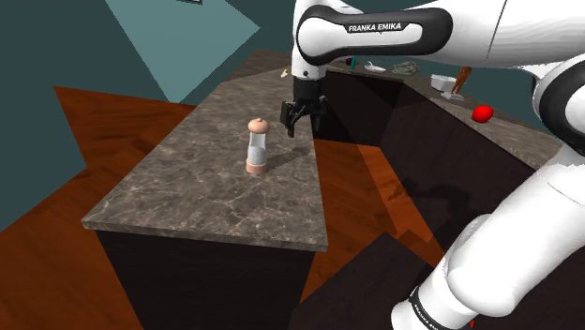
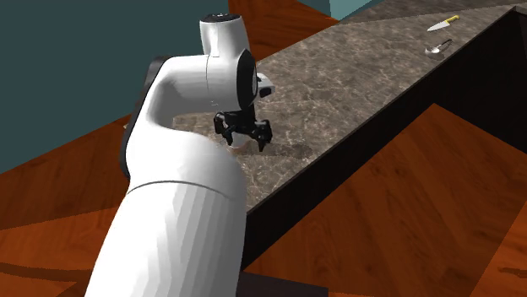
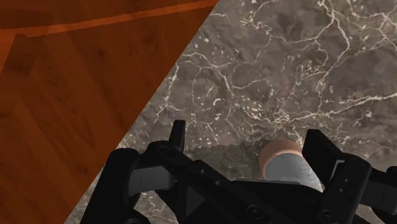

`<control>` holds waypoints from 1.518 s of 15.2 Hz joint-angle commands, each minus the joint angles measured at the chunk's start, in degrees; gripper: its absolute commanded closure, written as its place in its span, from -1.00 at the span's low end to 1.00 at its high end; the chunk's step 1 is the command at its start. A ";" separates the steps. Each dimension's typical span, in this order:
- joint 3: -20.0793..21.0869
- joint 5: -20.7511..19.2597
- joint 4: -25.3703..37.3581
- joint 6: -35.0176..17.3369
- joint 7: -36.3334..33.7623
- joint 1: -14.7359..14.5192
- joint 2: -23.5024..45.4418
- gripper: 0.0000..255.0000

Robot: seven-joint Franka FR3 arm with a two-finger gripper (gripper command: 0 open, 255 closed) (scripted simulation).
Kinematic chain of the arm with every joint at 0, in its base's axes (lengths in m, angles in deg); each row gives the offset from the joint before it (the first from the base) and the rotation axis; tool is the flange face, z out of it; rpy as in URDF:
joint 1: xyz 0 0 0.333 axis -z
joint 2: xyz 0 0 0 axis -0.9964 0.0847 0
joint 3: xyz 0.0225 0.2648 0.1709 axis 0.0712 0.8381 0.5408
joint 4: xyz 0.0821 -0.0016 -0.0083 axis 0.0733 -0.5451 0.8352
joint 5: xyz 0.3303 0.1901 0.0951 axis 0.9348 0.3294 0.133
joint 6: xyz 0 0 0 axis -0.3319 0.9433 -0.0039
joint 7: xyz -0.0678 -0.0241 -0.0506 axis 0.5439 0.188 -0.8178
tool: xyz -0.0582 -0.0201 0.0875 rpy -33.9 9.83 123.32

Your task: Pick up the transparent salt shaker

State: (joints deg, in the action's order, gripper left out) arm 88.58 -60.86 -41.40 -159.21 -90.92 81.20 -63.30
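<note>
The gripper (image 1: pixel 303 124) is hanging open at mid-frame in the shoulder view, just upper right of the salt shaker (image 1: pixel 256 147), which is standing upright on the marble counter (image 1: pixel 187 192).

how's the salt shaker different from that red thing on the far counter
The salt shaker is tall and upright, the red thing low and rounded. The shaker has a clear body with pinkish cap and base; the red thing is solid red. The shaker stands on the near counter by the open claw; the red thing lies far from it. Both rest on counter tops.
</note>
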 commanded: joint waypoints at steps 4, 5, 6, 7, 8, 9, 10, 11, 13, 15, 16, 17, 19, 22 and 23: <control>1.42 -1.55 12.72 0.75 -2.45 -1.22 10.25 -1.00; 1.64 -1.94 15.54 1.12 -2.88 -1.54 12.39 -1.00; 1.83 -2.37 18.51 1.57 -3.30 -1.89 14.58 -1.00; 2.01 -2.81 21.64 2.13 -3.70 -2.27 16.83 -1.00; 2.16 -3.28 24.96 2.80 -4.07 -2.68 19.17 -1.00; 2.28 -3.76 28.51 3.60 -4.41 -3.14 21.61 -1.00; 2.38 -4.27 32.32 4.53 -4.71 -3.64 24.17 -1.00; 2.44 -4.79 36.48 5.64 -4.96 -4.21 26.89 -1.00; 2.39 -4.90 36.65 5.11 -5.09 -4.36 27.50 -1.00; 2.39 -4.86 34.43 3.34 -5.24 -4.24 27.06 -1.00; 2.38 -4.84 33.38 2.48 -5.32 -4.18 26.87 -1.00; 2.38 -4.83 32.36 1.63 -5.39 -4.13 26.71 -1.00; 2.37 -4.82 29.89 -0.51 -5.59 -4.01 26.38 -1.00; 2.37 -4.81 29.84 -0.52 -5.59 -4.00 26.35 1.00; 2.36 -4.81 29.78 -0.56 -5.57 -3.98 26.32 1.00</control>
State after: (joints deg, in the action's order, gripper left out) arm 90.94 -65.69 -11.38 -159.67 -96.51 77.19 -36.94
